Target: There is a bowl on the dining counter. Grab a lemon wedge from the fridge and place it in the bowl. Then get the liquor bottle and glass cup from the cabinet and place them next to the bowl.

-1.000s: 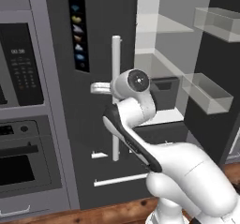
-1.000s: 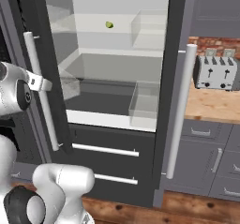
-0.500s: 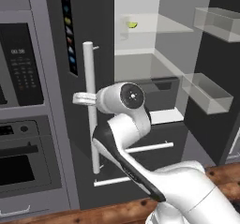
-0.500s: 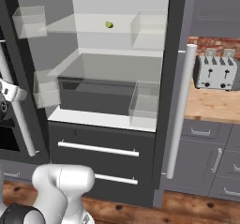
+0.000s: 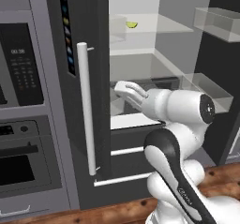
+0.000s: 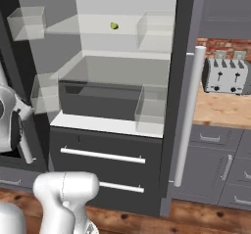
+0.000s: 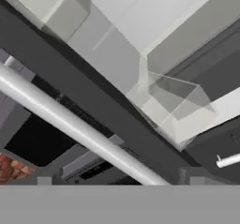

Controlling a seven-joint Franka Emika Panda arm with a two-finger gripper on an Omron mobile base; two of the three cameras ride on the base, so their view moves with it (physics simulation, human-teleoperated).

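The fridge point(image 5: 89, 101) stands with its doors swung wide, white interior on show, and up on the top clear shelf sits the lemon wedge point(image 5: 131, 25) — a small yellow-green speck toward the back, seen again from the right base view point(image 6: 114, 26) at the middle of that same shelf, resting alone and well above the arm. The gripper point(image 5: 123, 90) reaches in at the level of the fridge's lower shelf, just inside the edge of the left door, with its white hand pointing toward the fridge's left side; its jaws are spread about as far as they go and there is nothing between them. The left door's long white bar handle point(image 5: 87, 108) hangs just beside the hand and apart from it; in the hand view that same bar point(image 7: 75, 129) runs slantwise across the frame, close in front, with the fingertips barely showing at the bottom. Below the open compartment, the fridge's two dark drawers point(image 6: 105, 164) are shut
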